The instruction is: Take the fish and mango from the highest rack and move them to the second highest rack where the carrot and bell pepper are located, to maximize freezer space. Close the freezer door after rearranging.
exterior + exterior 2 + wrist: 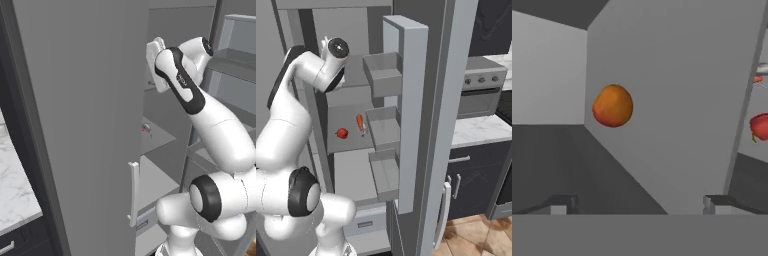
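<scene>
I see a marble counter (15,185), dark drawer (12,245) below it, an oven (478,97), dark cabinet doors (471,182), tiled floor (476,240).

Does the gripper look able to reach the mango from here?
Probably yes: the mango lies ahead of the open gripper in the hand view, with nothing between them.

The white arm (220,135) rises from the lower right and reaches up into the open freezer, its hand (156,62) at the top, next to the edge of a tall grey panel (85,125). The claw's fingers are hidden. Well below the hand, a small orange object (145,128) lies on a grey shelf (157,137). Lower still, a pale handle (133,194) runs down the panel's edge. Far to the lower left is a marble counter (15,195).
</scene>
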Controlling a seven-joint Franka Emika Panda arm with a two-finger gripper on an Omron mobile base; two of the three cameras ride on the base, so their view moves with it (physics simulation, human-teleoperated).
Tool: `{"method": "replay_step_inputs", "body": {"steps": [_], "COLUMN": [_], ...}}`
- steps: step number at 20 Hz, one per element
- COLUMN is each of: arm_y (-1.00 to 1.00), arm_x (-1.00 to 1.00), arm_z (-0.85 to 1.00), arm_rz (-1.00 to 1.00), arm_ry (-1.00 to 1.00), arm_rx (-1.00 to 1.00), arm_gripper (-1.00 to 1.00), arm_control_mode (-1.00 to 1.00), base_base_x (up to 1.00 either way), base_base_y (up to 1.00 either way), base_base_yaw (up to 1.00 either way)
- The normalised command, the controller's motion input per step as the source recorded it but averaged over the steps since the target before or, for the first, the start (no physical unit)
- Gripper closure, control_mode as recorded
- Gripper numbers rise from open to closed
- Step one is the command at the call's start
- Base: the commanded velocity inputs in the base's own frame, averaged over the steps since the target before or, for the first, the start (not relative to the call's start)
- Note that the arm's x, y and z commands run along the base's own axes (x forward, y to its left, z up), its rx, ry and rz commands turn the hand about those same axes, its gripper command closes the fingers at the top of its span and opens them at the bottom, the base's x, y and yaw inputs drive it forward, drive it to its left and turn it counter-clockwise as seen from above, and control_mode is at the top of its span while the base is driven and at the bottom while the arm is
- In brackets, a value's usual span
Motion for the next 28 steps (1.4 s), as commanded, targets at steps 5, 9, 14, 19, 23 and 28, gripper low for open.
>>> {"method": "replay_step_inputs", "body": {"steps": [5,9,14,19,23,28], "arm_y": [0.00,0.00,0.02,0.09,0.14,0.17], "arm_x": [0.44,0.44,0.42,0.40,0.41,0.40], "arm_z": [-0.11,-0.09,-0.13,-0.17,-0.13,-0.10], "arm_rz": [0.00,0.00,0.00,0.00,0.00,0.00], "arm_ry": [0.07,0.04,0.03,0.08,0.08,0.00], "arm_rx": [0.00,0.00,0.00,-0.01,-0.02,-0.01], "arm_gripper": [-1.00,-1.00,-1.00,-1.00,-1.00,-1.00], "arm_control_mode": [-1.00,-1.00,-1.00,-1.00,-1.00,-1.00], "base_base_x": [0.00,0.00,0.00,0.00,0.00,0.00], "base_base_y": [0.00,0.00,0.00,0.00,0.00,0.00], "base_base_yaw": [0.00,0.00,0.00,0.00,0.00,0.00]}}
